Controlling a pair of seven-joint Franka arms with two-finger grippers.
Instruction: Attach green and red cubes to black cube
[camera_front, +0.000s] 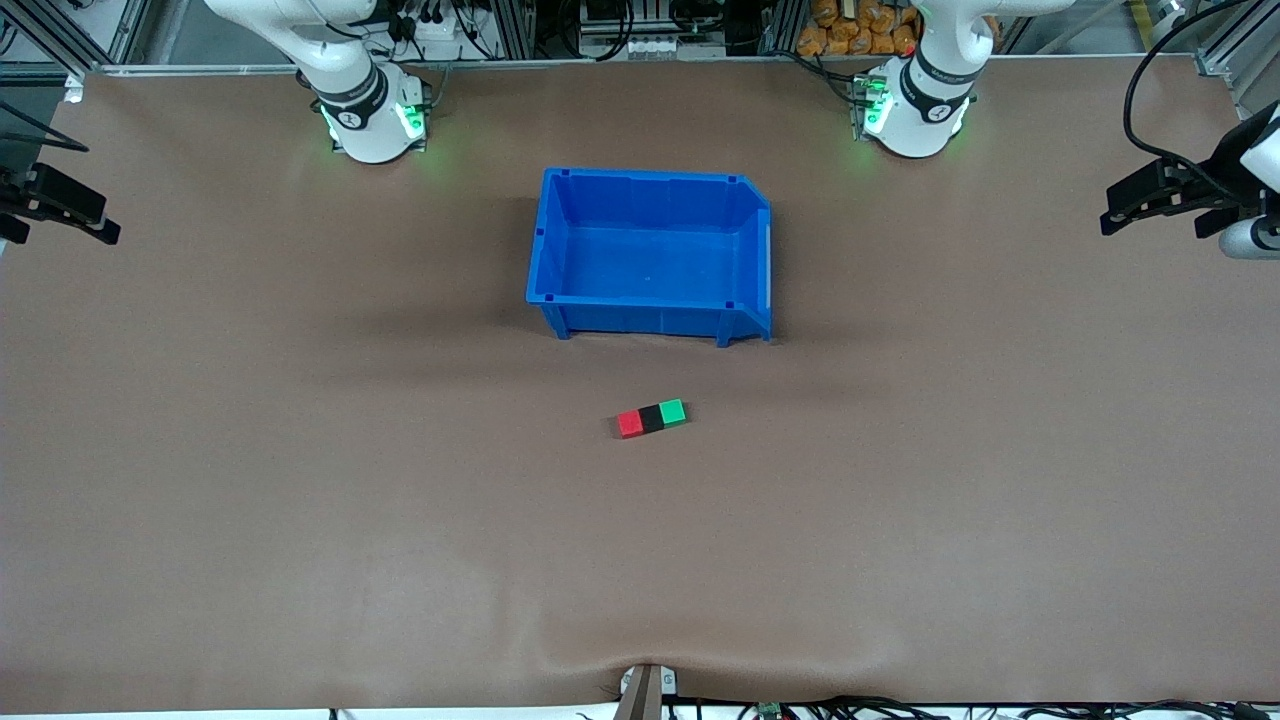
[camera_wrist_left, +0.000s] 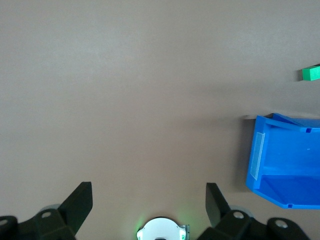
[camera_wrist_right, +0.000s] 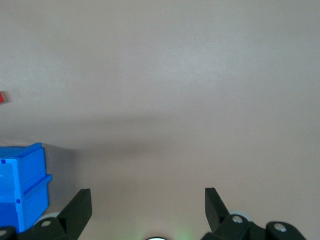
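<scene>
The red cube (camera_front: 629, 424), the black cube (camera_front: 652, 418) and the green cube (camera_front: 673, 412) lie joined in one row on the brown table, black in the middle, nearer to the front camera than the blue bin. The green cube also shows in the left wrist view (camera_wrist_left: 311, 73). A sliver of the red cube shows in the right wrist view (camera_wrist_right: 1, 97). My left gripper (camera_front: 1115, 208) (camera_wrist_left: 149, 192) is open and empty, raised at the left arm's end of the table. My right gripper (camera_front: 105, 222) (camera_wrist_right: 148, 197) is open and empty at the right arm's end.
An empty blue bin (camera_front: 640, 318) stands mid-table between the arm bases and the cubes. It also shows in the left wrist view (camera_wrist_left: 280, 165) and the right wrist view (camera_wrist_right: 20, 185). Bare brown table surrounds the cubes.
</scene>
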